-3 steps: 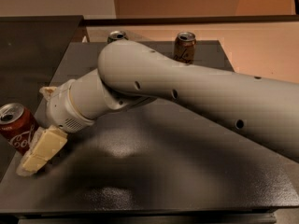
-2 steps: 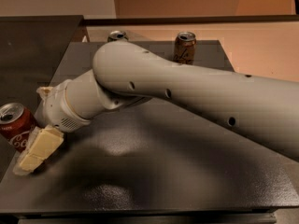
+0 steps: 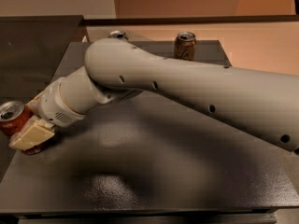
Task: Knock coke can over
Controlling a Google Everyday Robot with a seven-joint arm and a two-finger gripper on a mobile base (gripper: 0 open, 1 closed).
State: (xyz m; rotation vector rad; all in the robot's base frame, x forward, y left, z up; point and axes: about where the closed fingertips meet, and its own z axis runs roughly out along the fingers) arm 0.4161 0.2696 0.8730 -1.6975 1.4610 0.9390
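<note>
From the camera view, I take the dark, speckled table [image 3: 163, 171] as my landmark. The robot's pale grey arm [image 3: 187, 85] comes in over the table's right side and slants across its middle toward its left edge, hiding much of the surface beneath it.

The gripper [image 3: 30, 139] sits at the table's left edge, about halfway along that side, with its cream-coloured end pressed against the coke can [image 3: 10, 120]. The gripper is still partly spread apart and closing, though only the near face of it shows, lying across the lower front of the can.

The coke can is at the table's left edge too, right at the rim. It leans, with its silver top tipped toward the camera and its red body showing both above and just below the gripper. I cannot read any script on it from here, but its base shows below the gripper.

At the table's far edge stands a brown can [image 3: 185, 45], upright with its silver top and tab visible. Its label carries markings I cannot make out. Further left along the far edge, only the silver top of another can [image 3: 117, 34] peeks out behind the arm, so I cannot read its label.
</note>
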